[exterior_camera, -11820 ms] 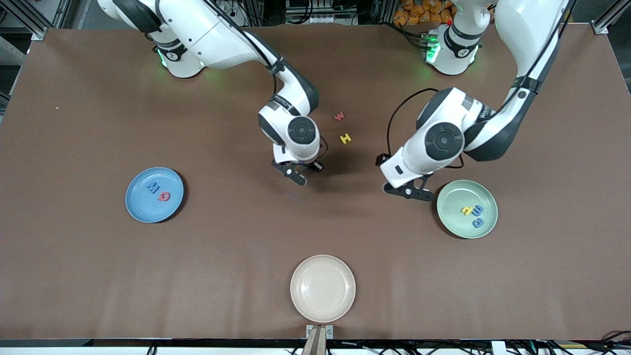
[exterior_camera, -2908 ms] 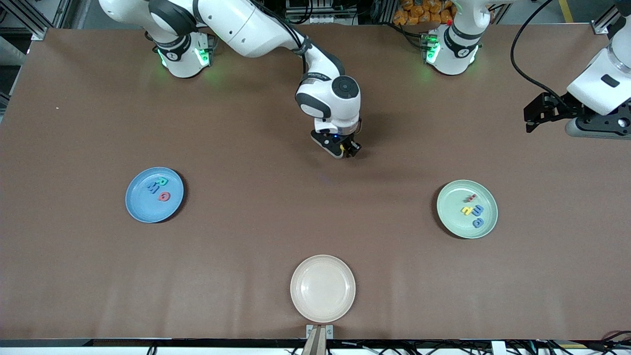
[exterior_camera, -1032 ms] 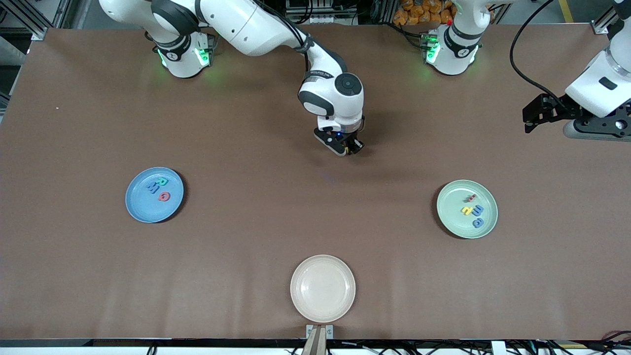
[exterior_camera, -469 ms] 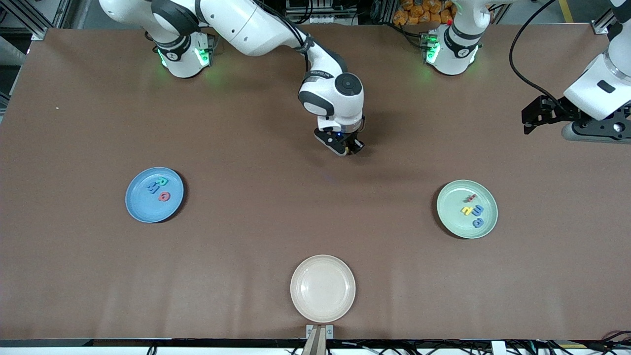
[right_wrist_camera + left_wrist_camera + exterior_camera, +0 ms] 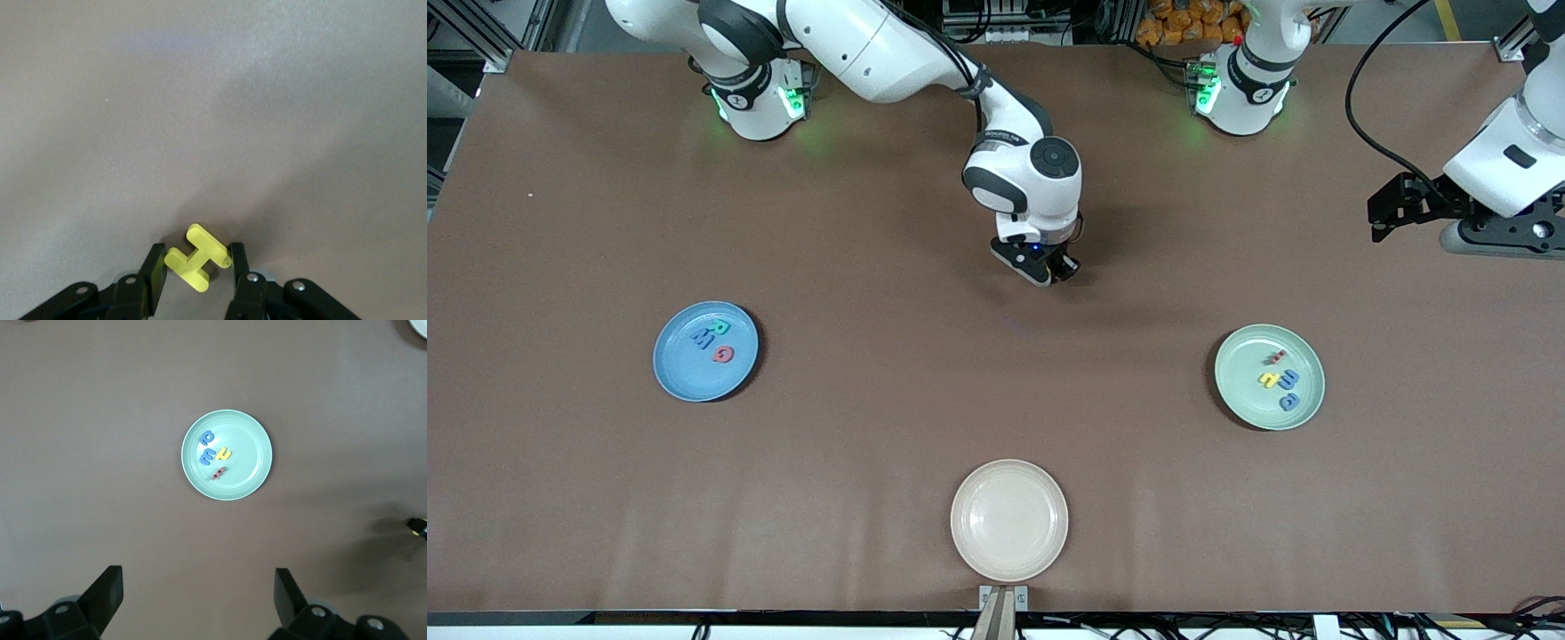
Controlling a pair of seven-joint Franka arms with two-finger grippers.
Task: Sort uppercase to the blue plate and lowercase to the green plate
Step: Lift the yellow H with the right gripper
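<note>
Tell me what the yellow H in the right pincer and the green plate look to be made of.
Yellow H: likely foam, matte; thick slab edges, no shine, clamped in the right pincer.
Green plate: probably hard plastic or melamine, possibly glazed ceramic; smooth, even pale colour, raised rim with faint sheen.

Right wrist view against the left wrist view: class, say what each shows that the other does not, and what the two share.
Only the right wrist view shows the yellow H clamped between the right gripper fingers, above bare table. Only the left wrist view shows the green plate with four small letters on it, a red one, a yellow one and two blue ones, seen from above by the open left gripper. Both share the brown table surface.
</note>
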